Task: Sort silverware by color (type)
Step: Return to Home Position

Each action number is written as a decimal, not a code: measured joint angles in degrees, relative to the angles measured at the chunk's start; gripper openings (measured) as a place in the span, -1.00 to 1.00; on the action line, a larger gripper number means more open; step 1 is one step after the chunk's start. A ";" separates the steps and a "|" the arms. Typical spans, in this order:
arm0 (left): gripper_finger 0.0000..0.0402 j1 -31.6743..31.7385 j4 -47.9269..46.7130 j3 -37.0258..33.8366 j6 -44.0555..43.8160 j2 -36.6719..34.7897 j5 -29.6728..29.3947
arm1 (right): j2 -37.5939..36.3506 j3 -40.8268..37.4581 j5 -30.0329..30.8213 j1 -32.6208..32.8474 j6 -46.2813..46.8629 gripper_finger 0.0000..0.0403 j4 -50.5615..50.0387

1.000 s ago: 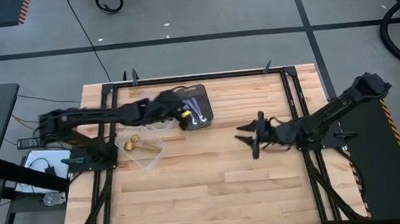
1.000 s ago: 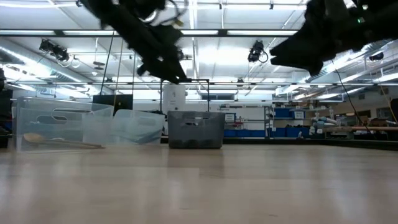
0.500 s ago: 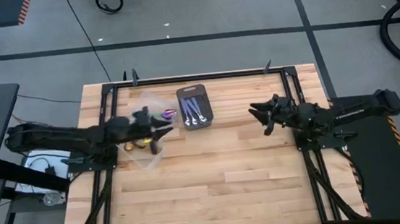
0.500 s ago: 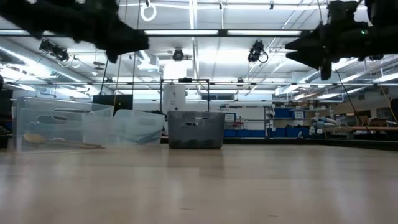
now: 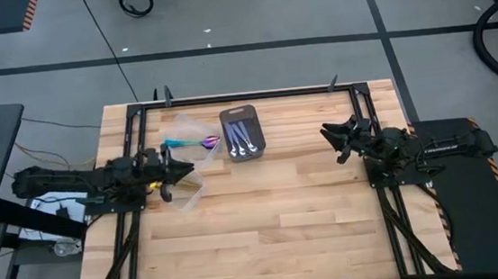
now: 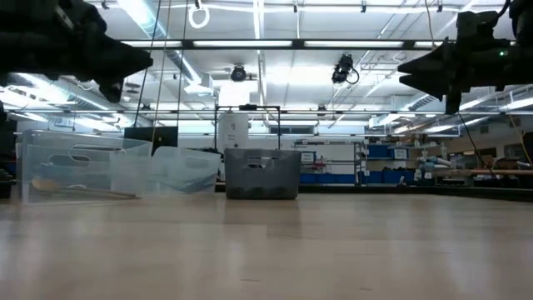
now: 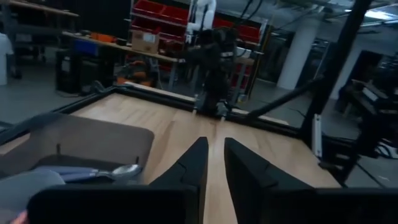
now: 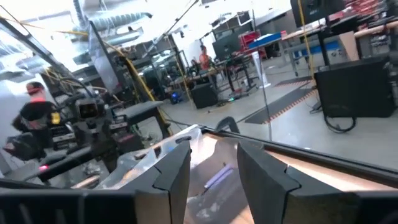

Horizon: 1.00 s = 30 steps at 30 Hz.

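Note:
Silver spoons (image 5: 242, 138) lie in the dark grey tray (image 5: 257, 130) near the far edge. An iridescent spoon (image 5: 193, 143) with a teal handle and purple bowl lies in a clear tub (image 5: 184, 125) left of the tray. A gold spoon (image 6: 83, 191) lies in a second clear tub (image 5: 192, 191) nearer the left edge, mostly under my left arm in the high view. My left gripper (image 5: 176, 170) hovers above that tub, fingers a narrow gap apart (image 7: 216, 163), holding nothing. My right gripper (image 5: 334, 141) is raised near the right edge, open (image 8: 214, 168) and empty.
The wooden table's middle and near half (image 5: 267, 237) lie bare. Black frame rails (image 5: 360, 121) run along the table's sides and far edge. In the low view both arms (image 6: 83, 50) (image 6: 450, 71) hang well above the tabletop. People show in the room beyond, far off.
My left gripper has drawn back from the tray toward the table's left edge, passing over the tubs. My right gripper has risen from pointing down at the table, levelled out, and pulled back toward the right and far edges.

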 joint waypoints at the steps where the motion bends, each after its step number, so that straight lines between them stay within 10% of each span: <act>1: -0.72 -0.28 -1.18 -0.50 -0.05 -1.80 0.04 | -0.90 0.00 0.53 -0.06 -0.39 -0.30 -0.94; 13: -0.77 -3.67 -16.21 -1.90 1.67 -16.26 2.16 | -2.74 0.00 4.53 -0.06 -0.87 -0.29 0.35; 30: -0.77 -3.64 -17.10 -1.90 0.30 -16.45 2.14 | -2.74 0.00 4.60 -0.06 -0.87 -0.29 0.38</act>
